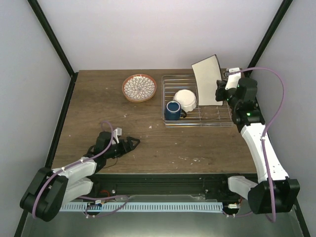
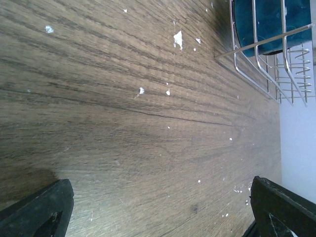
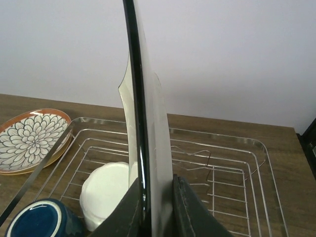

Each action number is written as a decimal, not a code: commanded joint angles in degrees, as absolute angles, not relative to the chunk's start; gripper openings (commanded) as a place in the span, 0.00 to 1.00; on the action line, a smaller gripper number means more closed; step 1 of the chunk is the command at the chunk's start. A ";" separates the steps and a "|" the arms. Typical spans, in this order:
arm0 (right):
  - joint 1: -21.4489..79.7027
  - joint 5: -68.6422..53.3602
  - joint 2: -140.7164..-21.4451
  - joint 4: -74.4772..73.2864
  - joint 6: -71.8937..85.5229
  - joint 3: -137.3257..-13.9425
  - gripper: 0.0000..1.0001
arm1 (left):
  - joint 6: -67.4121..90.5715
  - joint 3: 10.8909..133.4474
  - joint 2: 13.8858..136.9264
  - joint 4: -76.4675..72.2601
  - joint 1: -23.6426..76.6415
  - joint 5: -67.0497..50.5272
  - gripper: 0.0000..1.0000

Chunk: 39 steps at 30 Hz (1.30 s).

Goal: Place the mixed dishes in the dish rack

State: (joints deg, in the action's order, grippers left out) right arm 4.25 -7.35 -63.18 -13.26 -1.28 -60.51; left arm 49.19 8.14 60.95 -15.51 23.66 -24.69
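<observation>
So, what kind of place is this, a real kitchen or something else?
Probably a robot test cell, not a real kitchen. Plain white walls in a black frame enclose one wooden table with a dish rack, and the left arm and right arm are mounted at its near edge.

Seen from the right wrist, the cream plate is cut off at 12 o'clock, its lower edge is hidden inside the right pincer, and the picture's edge cuts the blue mug at 7 o'clock and the patterned plate at 9 o'clock.
</observation>
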 commanded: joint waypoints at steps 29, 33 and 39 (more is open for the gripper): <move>-3.60 -21.42 -73.70 0.24 -37.10 -74.41 0.01 | 47.36 10.40 76.12 -17.75 23.73 -24.44 1.00; -4.65 -24.21 -73.87 -0.65 -42.55 -74.23 0.01 | 45.31 12.21 76.14 -14.80 23.28 -23.28 1.00; -5.67 -26.38 -74.66 -1.64 -49.00 -73.64 0.01 | 44.65 14.41 75.29 -12.31 22.76 -23.10 1.00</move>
